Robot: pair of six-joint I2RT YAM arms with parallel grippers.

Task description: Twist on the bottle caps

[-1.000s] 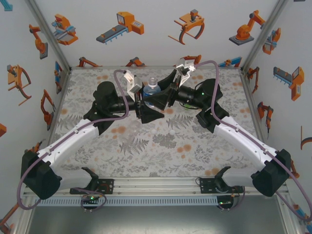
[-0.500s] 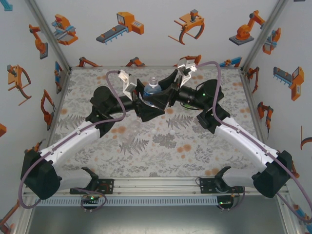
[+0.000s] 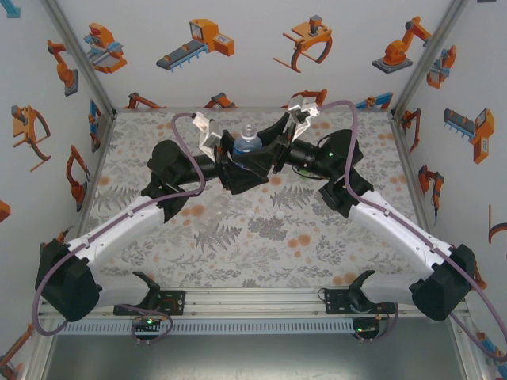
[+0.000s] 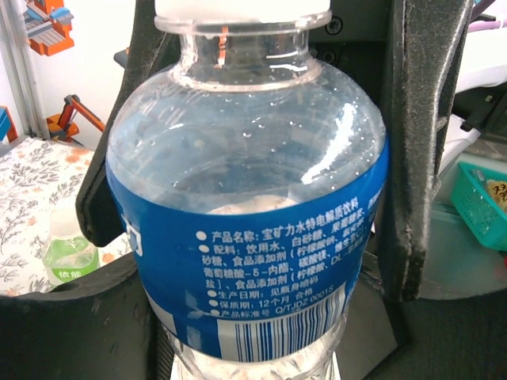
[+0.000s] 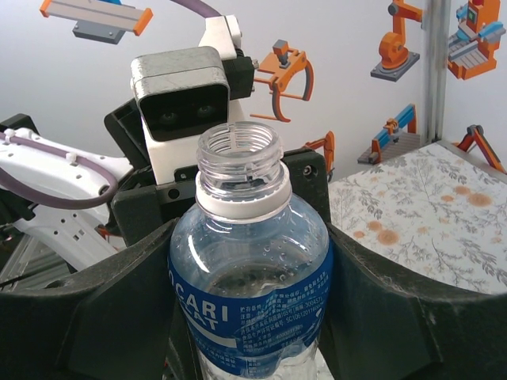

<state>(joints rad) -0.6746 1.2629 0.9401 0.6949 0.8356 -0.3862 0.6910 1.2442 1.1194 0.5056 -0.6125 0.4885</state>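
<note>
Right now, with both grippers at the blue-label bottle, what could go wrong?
The blue-label bottle is uncapped and seems to hold liquid; squeezing from the left gripper and right gripper together could slosh it out. With both on the bottle, neither is free to fetch a cap. The green bottle nearby could get knocked.

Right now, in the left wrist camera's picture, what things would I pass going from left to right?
green bottle → blue-label bottle → teal basket
</note>
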